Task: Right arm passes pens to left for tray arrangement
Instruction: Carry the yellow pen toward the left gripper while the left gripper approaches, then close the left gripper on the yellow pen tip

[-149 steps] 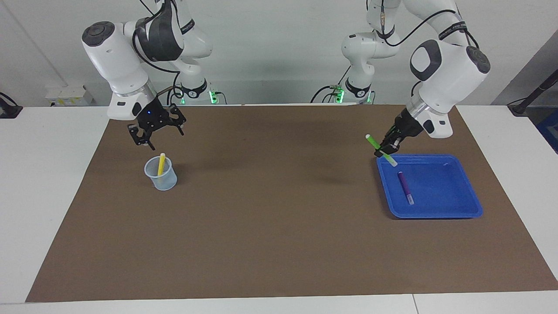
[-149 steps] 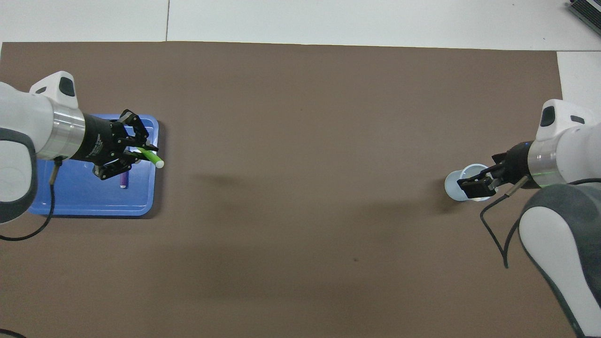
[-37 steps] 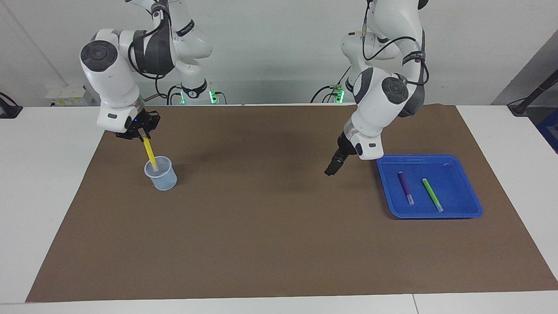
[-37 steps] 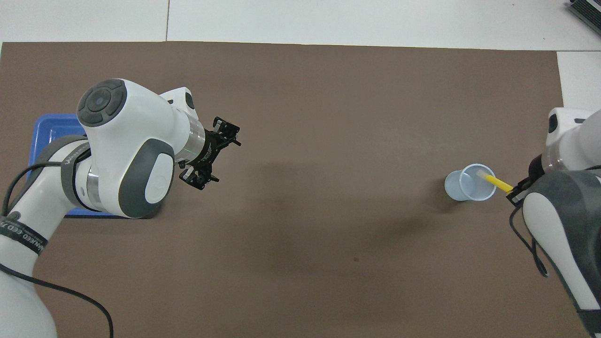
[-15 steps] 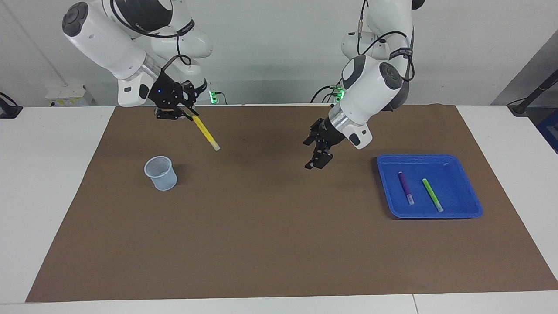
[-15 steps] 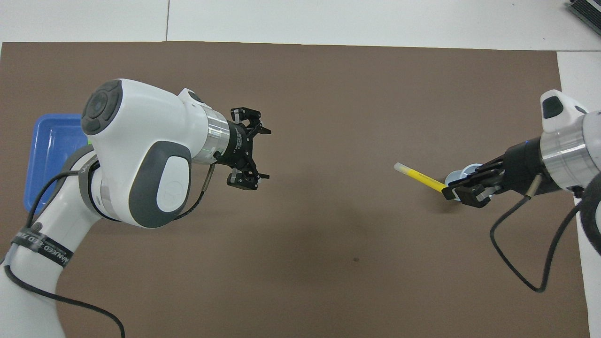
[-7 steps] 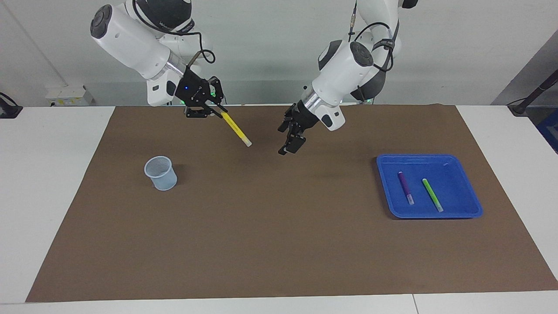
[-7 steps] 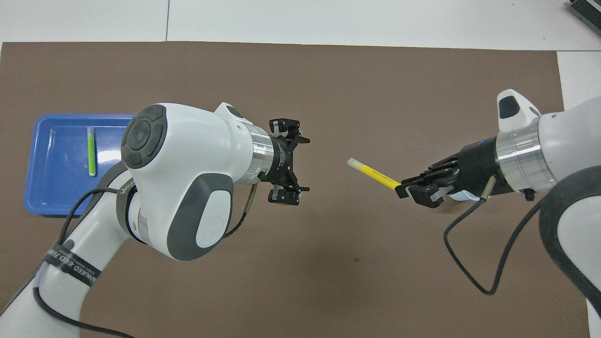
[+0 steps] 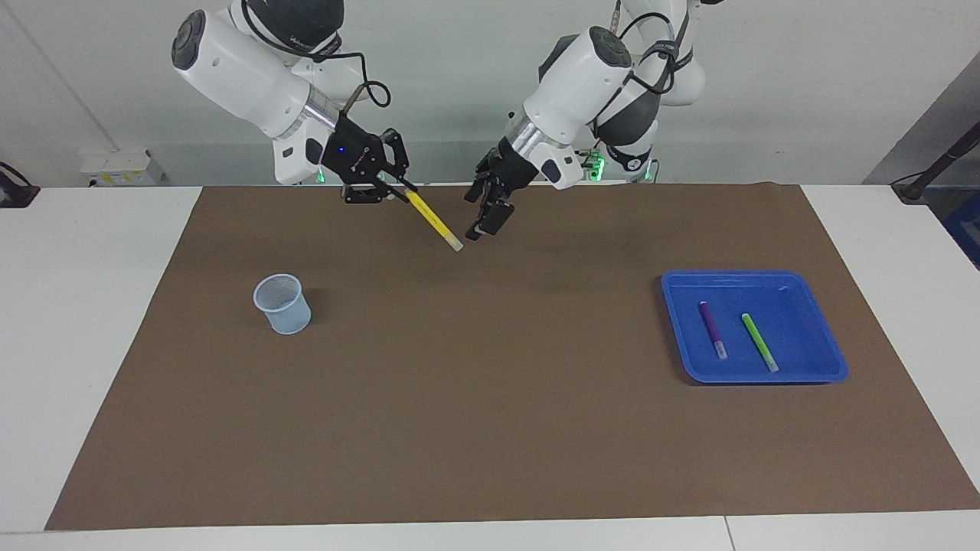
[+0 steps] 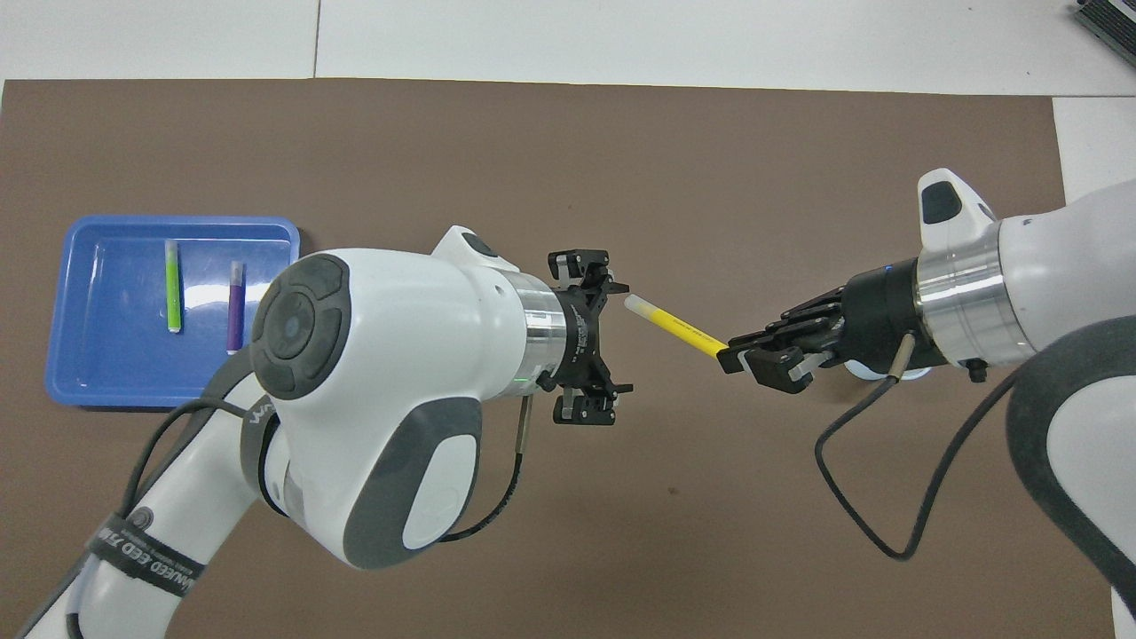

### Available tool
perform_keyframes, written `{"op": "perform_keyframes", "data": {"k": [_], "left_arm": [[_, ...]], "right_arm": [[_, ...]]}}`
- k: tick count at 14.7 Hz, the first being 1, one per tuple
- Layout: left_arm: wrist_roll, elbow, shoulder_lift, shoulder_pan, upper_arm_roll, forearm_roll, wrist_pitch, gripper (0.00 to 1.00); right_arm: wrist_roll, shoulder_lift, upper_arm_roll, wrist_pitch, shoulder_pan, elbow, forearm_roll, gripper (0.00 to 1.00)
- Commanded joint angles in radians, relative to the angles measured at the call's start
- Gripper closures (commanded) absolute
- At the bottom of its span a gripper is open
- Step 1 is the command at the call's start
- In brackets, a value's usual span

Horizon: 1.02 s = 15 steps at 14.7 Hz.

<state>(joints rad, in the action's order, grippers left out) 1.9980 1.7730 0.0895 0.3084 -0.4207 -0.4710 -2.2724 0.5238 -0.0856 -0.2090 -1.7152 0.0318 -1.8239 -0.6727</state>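
Holding the yellow pen clamped, the right gripper presents it to the wide-open, empty left gripper; purple pen and green pen already lie in the tray.

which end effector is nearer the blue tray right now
Left. The left end effector hangs open over the mat's middle, well short of the blue tray; the right end effector, gripping the yellow pen, is farther off.
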Motion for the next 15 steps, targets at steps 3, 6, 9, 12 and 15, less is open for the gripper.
{"op": "perform_keyframes", "data": {"k": [3, 6, 9, 12, 15], "left_arm": [[0.067, 0.011, -0.008, 0.061, 0.011, -0.003, -0.064, 0.00], [0.067, 0.019, -0.008, 0.081, 0.013, -0.001, -0.090, 0.01], [0.067, 0.022, -0.008, 0.087, 0.013, 0.000, -0.119, 0.04], [0.065, 0.031, -0.010, 0.087, 0.013, 0.002, -0.121, 0.10], [0.058, 0.048, -0.010, 0.087, 0.013, 0.009, -0.165, 0.14]], "right_arm": [[-0.002, -0.031, -0.018, -0.032, 0.010, -0.035, -0.039, 1.00], [-0.001, -0.031, -0.023, -0.041, 0.010, -0.035, -0.054, 1.00], [0.001, -0.031, -0.024, -0.041, 0.010, -0.035, -0.056, 1.00], [0.002, -0.031, -0.024, -0.041, 0.010, -0.035, -0.056, 1.00], [0.004, -0.031, -0.024, -0.041, 0.011, -0.035, -0.056, 1.00]]}}
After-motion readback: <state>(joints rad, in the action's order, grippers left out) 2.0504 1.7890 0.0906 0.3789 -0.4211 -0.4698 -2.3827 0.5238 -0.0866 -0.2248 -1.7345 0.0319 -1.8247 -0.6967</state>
